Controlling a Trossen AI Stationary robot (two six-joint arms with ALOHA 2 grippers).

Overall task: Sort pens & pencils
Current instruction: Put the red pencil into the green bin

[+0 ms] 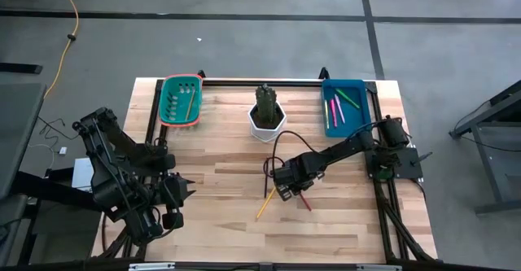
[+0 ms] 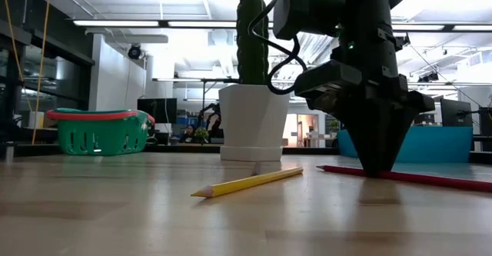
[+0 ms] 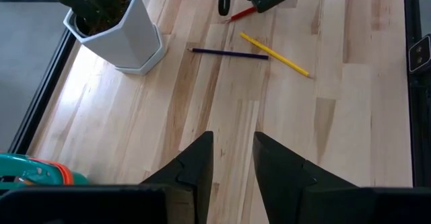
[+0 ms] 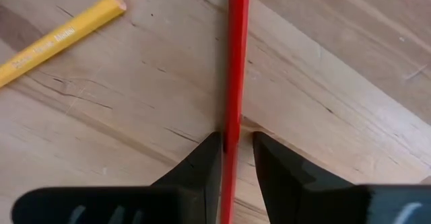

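Your right gripper is straddling the red pencil lying mid-worktop toward the front edge, fingers narrow but not clamping it. Your left gripper is waiting slightly parted near the front-left corner; the yellow pencil is lying beside the red one.

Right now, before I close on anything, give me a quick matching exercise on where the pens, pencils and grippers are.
Things:
1. red pencil
2. yellow pencil
3. pink and green pens
4. left gripper

Places:
a. inside the blue tray
b. flat on the table, between the fingers of the right gripper
c. open and empty, well away from the pencils
d. lying free on the table, beside the right gripper

Pairs: 1-b, 2-d, 3-a, 4-c
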